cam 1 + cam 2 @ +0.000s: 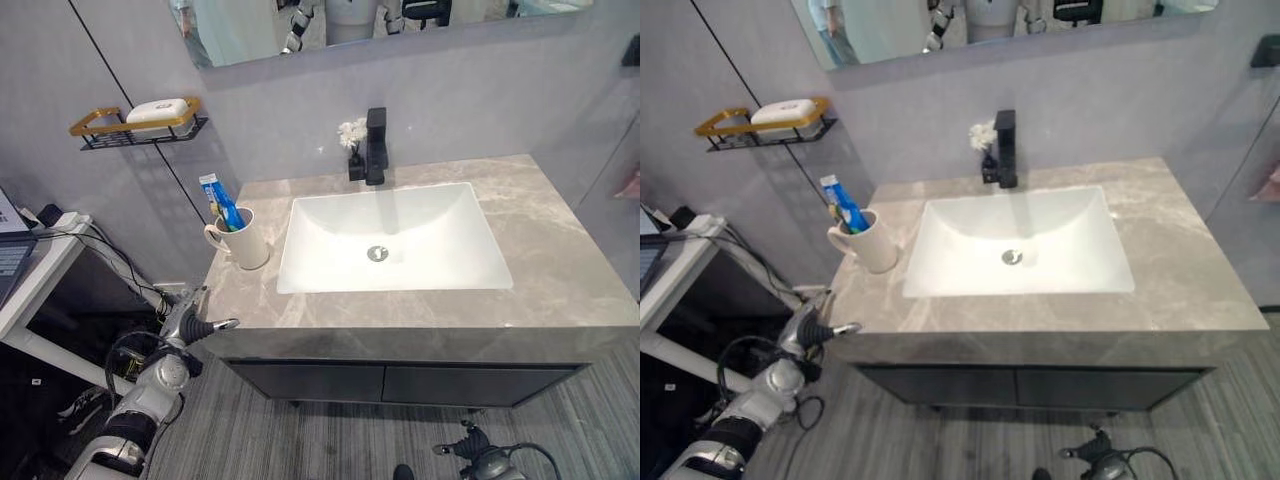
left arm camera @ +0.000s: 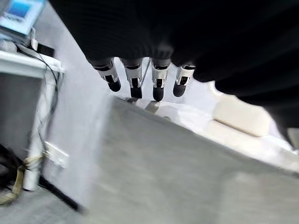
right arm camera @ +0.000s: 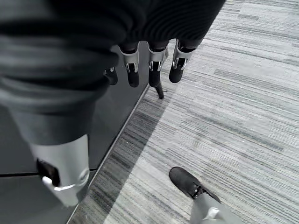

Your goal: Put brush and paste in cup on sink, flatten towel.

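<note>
No text, label or number can be read on anything here.

Left arm reaches up from the lower left, and the left hand (image 1: 195, 325) sits at the front left corner of the counter, fingers (image 2: 135, 84) straight and relaxed, holding nothing. Right hand (image 1: 470, 445) hangs low near the floor, fingers (image 3: 154, 70) loosely extended, empty too.
</note>
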Controlling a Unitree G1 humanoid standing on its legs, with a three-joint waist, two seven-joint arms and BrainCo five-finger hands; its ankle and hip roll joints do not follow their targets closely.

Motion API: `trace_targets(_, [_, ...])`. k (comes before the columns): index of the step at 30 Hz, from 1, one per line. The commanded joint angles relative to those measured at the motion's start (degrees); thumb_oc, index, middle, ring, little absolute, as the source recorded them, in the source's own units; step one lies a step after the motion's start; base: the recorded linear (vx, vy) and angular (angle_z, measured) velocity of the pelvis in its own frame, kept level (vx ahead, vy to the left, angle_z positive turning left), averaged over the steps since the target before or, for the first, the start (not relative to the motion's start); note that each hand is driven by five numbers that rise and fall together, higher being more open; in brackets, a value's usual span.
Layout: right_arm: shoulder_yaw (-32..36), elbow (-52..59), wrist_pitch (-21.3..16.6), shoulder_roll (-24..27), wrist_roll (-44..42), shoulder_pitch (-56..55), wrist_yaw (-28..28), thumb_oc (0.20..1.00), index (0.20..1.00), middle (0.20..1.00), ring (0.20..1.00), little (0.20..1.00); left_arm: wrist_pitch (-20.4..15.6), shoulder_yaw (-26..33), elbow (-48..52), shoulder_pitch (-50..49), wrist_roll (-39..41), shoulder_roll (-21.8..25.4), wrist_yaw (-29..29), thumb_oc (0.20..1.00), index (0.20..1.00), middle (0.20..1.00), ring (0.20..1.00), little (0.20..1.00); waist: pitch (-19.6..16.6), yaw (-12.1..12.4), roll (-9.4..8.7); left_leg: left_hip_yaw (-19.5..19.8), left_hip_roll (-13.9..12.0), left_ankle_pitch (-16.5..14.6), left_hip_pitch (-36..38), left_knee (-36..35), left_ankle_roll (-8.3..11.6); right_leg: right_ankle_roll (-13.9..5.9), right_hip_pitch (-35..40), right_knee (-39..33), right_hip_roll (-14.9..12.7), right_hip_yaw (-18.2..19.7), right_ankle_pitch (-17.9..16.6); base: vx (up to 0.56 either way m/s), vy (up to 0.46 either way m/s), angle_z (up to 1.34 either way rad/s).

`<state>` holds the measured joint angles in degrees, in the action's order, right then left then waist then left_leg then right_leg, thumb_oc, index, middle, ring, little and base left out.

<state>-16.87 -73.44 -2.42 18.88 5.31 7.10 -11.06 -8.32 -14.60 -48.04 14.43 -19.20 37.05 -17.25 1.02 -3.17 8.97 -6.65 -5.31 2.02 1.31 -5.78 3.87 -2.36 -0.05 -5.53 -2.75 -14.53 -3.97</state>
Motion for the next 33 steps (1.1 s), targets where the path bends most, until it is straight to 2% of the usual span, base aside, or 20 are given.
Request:
trace_targets(1, [-0.3, -3.1, -0.5, -1.0, -0.1, 3.2, -0.5, 1.000, 1.000, 1.000, 1.000, 1.000, 3.5, 6.4, -2.6, -1.2, -0.7, 9.7, -3.1, 1.000, 1.000, 1.000, 1.000, 1.000, 2.0, 1.3, -3.97, -3.0, -1.8, 3.7, -1.9, 0.8, 3.97, -3.30, 4.5, 0.5, -3.6, 2.3, 4.7, 0.00, 0.000, 0.00])
trace_targets(3, [-0.2, -3.6, -0.5, -0.9, 0.2, 3.0, -0.2, 1.000, 1.000, 1.000, 1.000, 1.000, 2.5, 11.9, 1.3, 0.6, 3.4, 13.6, -6.1, 1.000, 1.000, 1.000, 1.000, 1.000, 1.7, 1.7, -3.81, -3.0, -1.9, 3.8, -1.9, 0.8, 4.07, -3.34, 4.6, 0.5, -3.6, 2.2, 4.8, 0.00, 0.000, 0.00])
trace_targets(4, [-0.3, -3.6, -0.5, -0.9, 0.2, 3.0, -0.2, 1.000, 1.000, 1.000, 1.000, 1.000, 2.6, 12.0, 1.4, 0.4, 3.4, 13.7, -6.1, 1.000, 1.000, 1.000, 1.000, 1.000, 1.7, 1.6, -3.82, -3.0, -1.9, 3.8, -1.9, 0.8, 4.08, -3.34, 4.7, 0.5, -3.6, 2.2, 4.8, 0.01, -0.014, 0.05])
trace_targets(6, [0.1, -4.0, -0.2, -1.0, 0.3, 2.5, -0.3, 1.000, 1.000, 1.000, 1.000, 1.000, 0.9, 17.6, 4.5, 0.3, 8.6, 14.6, -9.4, 1.000, 1.000, 1.000, 1.000, 1.000, 1.6, 1.7, -3.81, -2.9, -2.0, 3.8, -1.7, 0.8, 4.16, -3.27, 4.8, 0.6, -3.5, 1.9, 5.0, 0.01, -0.015, 0.09])
trace_targets(9, [0.3, -4.0, -0.2, -0.9, 0.2, 2.3, -0.4, 1.000, 1.000, 1.000, 1.000, 1.000, 0.8, 18.5, 4.3, -1.4, 9.5, 13.1, -8.7, 1.000, 1.000, 1.000, 1.000, 1.000, 1.7, 1.5, -3.94, -2.9, -2.1, 3.8, -1.5, 0.8, 4.16, -3.20, 5.0, 0.6, -3.4, 1.9, 5.0, 0.00, -0.003, 0.02])
trace_targets(12, [0.7, -4.0, -0.2, -1.0, 0.0, 2.1, -0.3, 1.000, 1.000, 1.000, 1.000, 1.000, 1.2, 14.6, 3.2, -4.0, 7.2, 7.7, -6.3, 1.000, 1.000, 1.000, 1.000, 1.000, 2.0, 1.3, -4.39, -2.7, -2.1, 3.8, -1.6, 0.8, 4.10, -3.13, 5.0, 0.5, -3.3, 2.0, 5.0, 0.00, 0.000, 0.00])
trace_targets(18, [1.4, -4.0, -0.1, -1.3, 0.2, 1.8, -0.6, 1.000, 1.000, 1.000, 1.000, 1.000, 1.3, 9.9, 4.7, -4.2, 5.3, 2.8, -4.0, 1.000, 1.000, 1.000, 1.000, 1.000, 2.1, 1.2, -4.63, -2.8, -2.3, 3.8, -1.8, 0.8, 4.04, -3.19, 4.5, 0.5, -3.3, 2.2, 5.0, 0.00, 0.000, 0.00])
trace_targets(28, [1.6, -3.1, -0.2, -1.0, -0.1, 2.2, -1.2, 1.000, 1.000, 1.000, 1.000, 1.000, 1.4, 5.6, 6.0, -3.4, 3.4, -0.4, -2.7, 1.000, 1.000, 1.000, 1.000, 1.000, 2.5, 1.1, -5.04, -2.2, -2.2, 3.6, -2.2, 0.8, 3.95, -3.14, 4.3, 0.5, -3.2, 2.2, 5.1, 0.00, -0.001, 0.00])
trace_targets(31, [2.2, -3.2, -0.1, -0.3, 0.2, 1.3, -1.0, 1.000, 1.000, 1.000, 1.000, 1.000, 1.1, 5.6, 11.4, -6.1, 2.9, -0.7, -2.7, 1.000, 1.000, 1.000, 1.000, 1.000, 3.2, 2.0, -4.87, -0.8, -1.7, 3.7, -3.0, 0.8, 3.44, -3.59, 4.0, 0.7, -3.4, 1.5, 5.0, -0.05, -0.011, 0.01])
trace_targets(33, [5.9, -4.2, -0.3, 1.6, -2.5, -0.7, 0.1, 1.000, 1.000, 1.000, 1.000, 1.000, 0.3, 5.5, 14.6, -8.5, 3.7, -1.8, -2.1, 1.000, 1.000, 1.000, 1.000, 1.000, 3.2, 3.3, -4.43, 1.2, -1.2, 3.9, -3.8, 0.8, 3.17, -3.90, 4.5, 0.8, -3.7, -0.5, 5.2, -0.01, -0.009, 0.12])
